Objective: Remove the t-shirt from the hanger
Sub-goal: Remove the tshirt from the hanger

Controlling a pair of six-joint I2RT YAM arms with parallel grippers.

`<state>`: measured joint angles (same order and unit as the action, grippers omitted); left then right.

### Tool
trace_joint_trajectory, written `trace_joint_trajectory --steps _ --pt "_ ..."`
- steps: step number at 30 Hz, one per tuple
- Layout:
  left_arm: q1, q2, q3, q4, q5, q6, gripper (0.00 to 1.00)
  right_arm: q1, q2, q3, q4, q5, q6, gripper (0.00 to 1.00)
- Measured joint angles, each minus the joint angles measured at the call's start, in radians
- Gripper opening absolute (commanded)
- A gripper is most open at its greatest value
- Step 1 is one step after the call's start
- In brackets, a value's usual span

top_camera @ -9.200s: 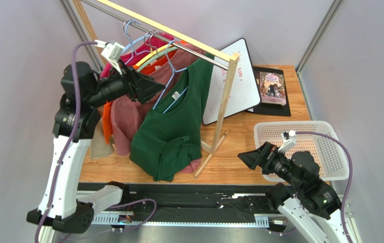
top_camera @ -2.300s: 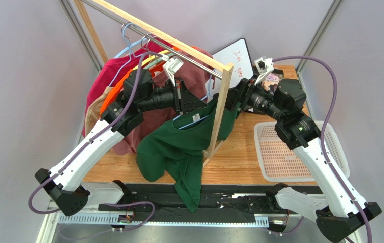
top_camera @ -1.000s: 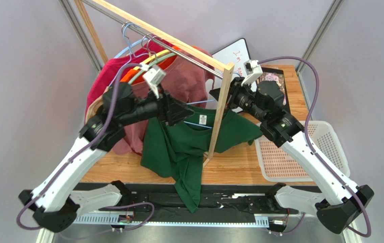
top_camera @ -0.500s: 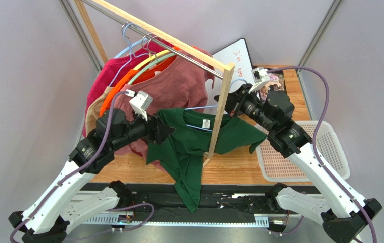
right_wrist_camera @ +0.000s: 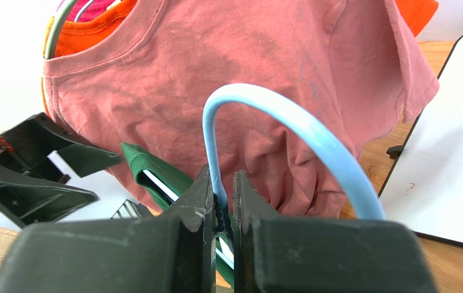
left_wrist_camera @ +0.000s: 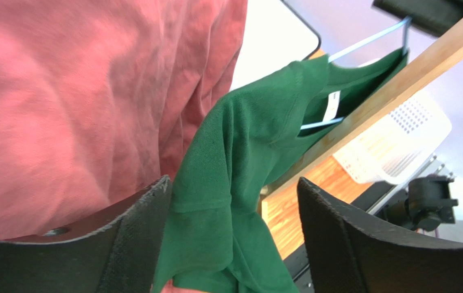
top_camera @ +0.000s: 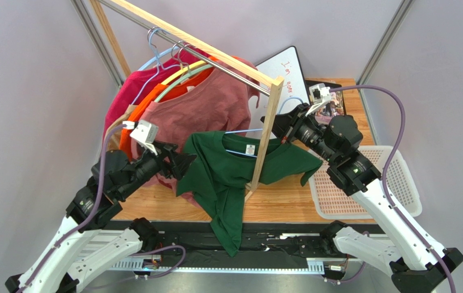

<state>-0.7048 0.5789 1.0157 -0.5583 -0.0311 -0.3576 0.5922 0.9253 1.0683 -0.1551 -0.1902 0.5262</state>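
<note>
The green t-shirt (top_camera: 228, 174) hangs from a light blue hanger (top_camera: 243, 130) just behind the rack's wooden end post. My right gripper (top_camera: 280, 125) is shut on the hanger's hook (right_wrist_camera: 289, 122), pinching the wire between its jaws (right_wrist_camera: 222, 183). To the left of the shirt my left gripper (top_camera: 185, 163) stands open. In the left wrist view the shirt's shoulder and sleeve (left_wrist_camera: 240, 165) hang ahead of the wide-open left gripper (left_wrist_camera: 234, 186), not pinched by it. The shirt's lower part drapes over the table's front edge.
A wooden rack (top_camera: 267, 134) carries several hangers with a dusty pink shirt (top_camera: 209, 110), an orange one and a magenta one. A white basket (top_camera: 368, 183) sits at the right. A whiteboard (top_camera: 292, 73) leans behind the rack, with a book (top_camera: 338, 104) beside it.
My left gripper has drawn back left and down from the shirt's collar, still open. The right arm has shifted slightly right with the hanger.
</note>
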Motion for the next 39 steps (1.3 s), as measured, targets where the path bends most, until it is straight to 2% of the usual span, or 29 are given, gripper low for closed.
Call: trace_joint_trajectory --steps 5,10,11,13,14,16,17,20,25,29,33,39 --pt "0.0 0.063 -0.01 -0.004 0.003 -0.001 0.82 -0.002 -0.004 -0.008 0.01 -0.012 0.0 0.0" --pt "0.0 0.099 -0.02 -0.005 -0.008 -0.004 0.69 -0.006 -0.013 -0.008 0.011 -0.021 0.0 0.0" --pt "0.0 0.1 -0.025 -0.005 -0.011 -0.005 0.61 -0.006 -0.015 -0.008 0.011 -0.021 0.0 0.0" --pt "0.0 0.1 -0.039 -0.006 -0.016 -0.008 0.54 -0.007 -0.018 -0.008 0.012 -0.021 0.002 0.0" --pt "0.0 0.1 -0.044 -0.006 -0.02 -0.008 0.44 -0.008 -0.018 -0.008 0.013 -0.021 0.002 0.0" --pt "0.0 0.099 -0.052 -0.006 -0.028 -0.01 0.32 -0.008 -0.018 -0.008 0.016 -0.022 0.005 0.0" --pt "0.0 0.099 -0.053 -0.007 -0.031 -0.014 0.19 -0.008 -0.018 -0.008 0.017 -0.022 0.006 0.0" --pt "0.0 0.103 -0.054 -0.007 -0.052 -0.013 0.0 -0.01 -0.018 -0.008 0.018 -0.025 0.009 0.0" --pt "0.0 0.14 -0.008 -0.051 -0.156 -0.013 0.0 -0.011 -0.02 -0.019 0.026 -0.028 0.012 0.0" --pt "-0.001 0.153 0.043 -0.085 -0.303 -0.023 0.0 -0.011 -0.027 -0.041 0.04 -0.019 0.012 0.0" --pt "-0.003 0.111 0.066 -0.103 -0.43 -0.032 0.0 -0.011 -0.043 -0.069 0.051 0.013 0.021 0.0" --pt "-0.007 0.053 0.068 -0.119 -0.517 -0.041 0.0 -0.013 -0.105 -0.138 0.056 0.126 0.07 0.0"
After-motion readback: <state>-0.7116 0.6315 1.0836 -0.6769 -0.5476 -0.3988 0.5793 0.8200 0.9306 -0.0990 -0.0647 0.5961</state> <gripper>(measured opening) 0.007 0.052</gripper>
